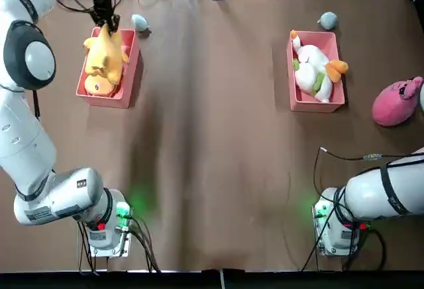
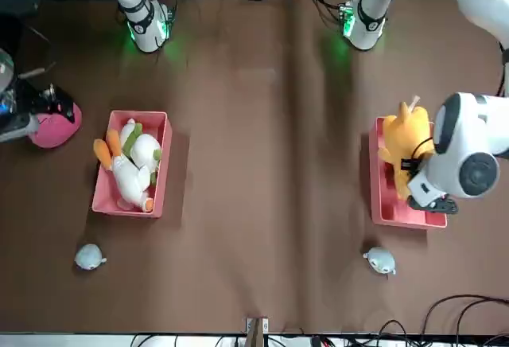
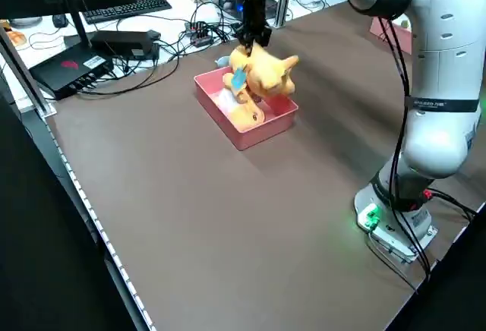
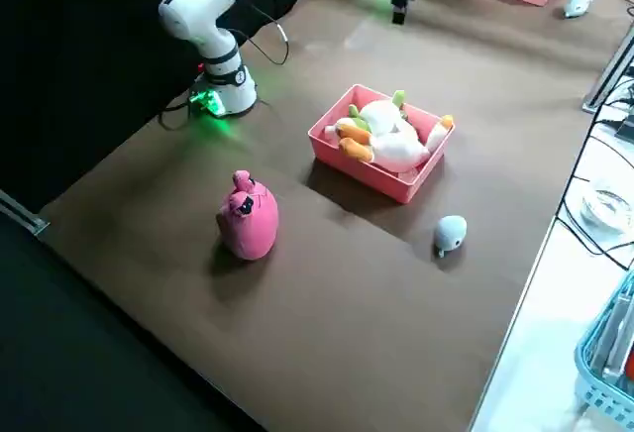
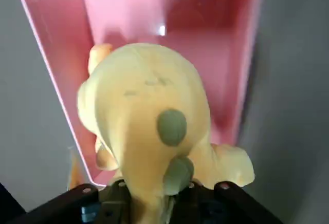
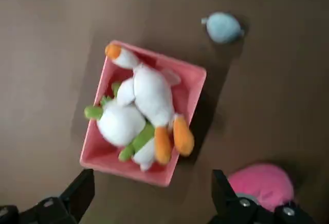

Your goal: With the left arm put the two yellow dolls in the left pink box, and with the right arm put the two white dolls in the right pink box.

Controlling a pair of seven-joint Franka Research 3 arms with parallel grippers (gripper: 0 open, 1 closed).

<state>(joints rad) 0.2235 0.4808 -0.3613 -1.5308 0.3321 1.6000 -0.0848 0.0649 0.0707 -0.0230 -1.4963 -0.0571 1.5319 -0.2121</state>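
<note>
**Counting dolls: two yellow, two white**

Two white dolls (image 1: 314,67) lay in the right pink box (image 1: 317,102). One yellow doll (image 1: 99,85) lay in the left pink box (image 1: 127,77); the second yellow doll (image 1: 107,54) hung above, clamped by the left gripper (image 1: 106,22). Right gripper (image 6: 149,208) spread empty, high above. Two grey toys (image 1: 139,22) and one pink toy (image 1: 396,102) sat outside.

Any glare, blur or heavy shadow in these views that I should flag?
Left wrist view: bright glare spots on the left pink box floor, and the yellow doll held in the left pincer looks soft, filling the picture. Right wrist view: mild blur over the right pink box and white dolls. Top view: green base lights tint the table.
</note>
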